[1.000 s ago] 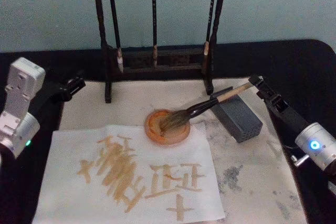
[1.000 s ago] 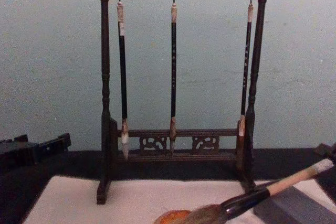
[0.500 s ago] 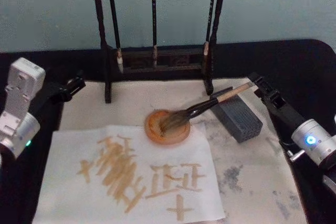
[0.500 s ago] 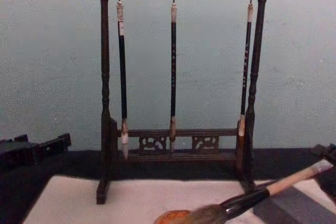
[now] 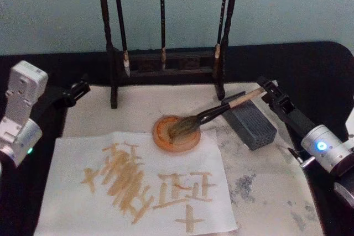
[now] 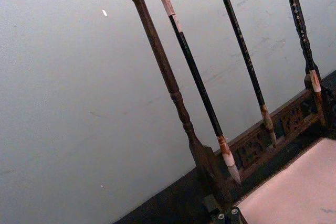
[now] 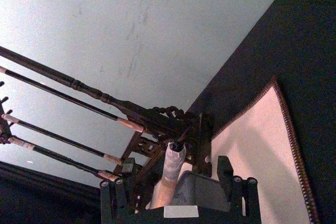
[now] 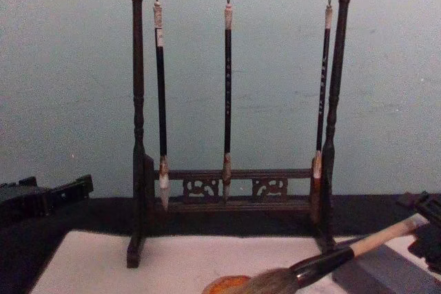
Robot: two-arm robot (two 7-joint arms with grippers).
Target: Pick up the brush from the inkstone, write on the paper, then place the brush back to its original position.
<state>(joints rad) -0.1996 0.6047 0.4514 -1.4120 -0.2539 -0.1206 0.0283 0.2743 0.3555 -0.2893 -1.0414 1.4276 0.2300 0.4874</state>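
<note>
Right gripper (image 5: 267,88) sits at the table's right side in the head view, at the whitish end of the brush (image 5: 218,113). The brush's bristles lie in the orange inkstone (image 5: 165,139) and its handle leans on a grey block (image 5: 254,128). Nearer the robot lies the paper (image 5: 77,153), marked with tan strokes. Left gripper (image 5: 79,88) is parked at the left. In the right wrist view, the fingers (image 7: 239,188) are spread wide on either side of the brush end, with gaps between. In the chest view, the brush slants up rightward below a dark rack (image 8: 138,135).
</note>
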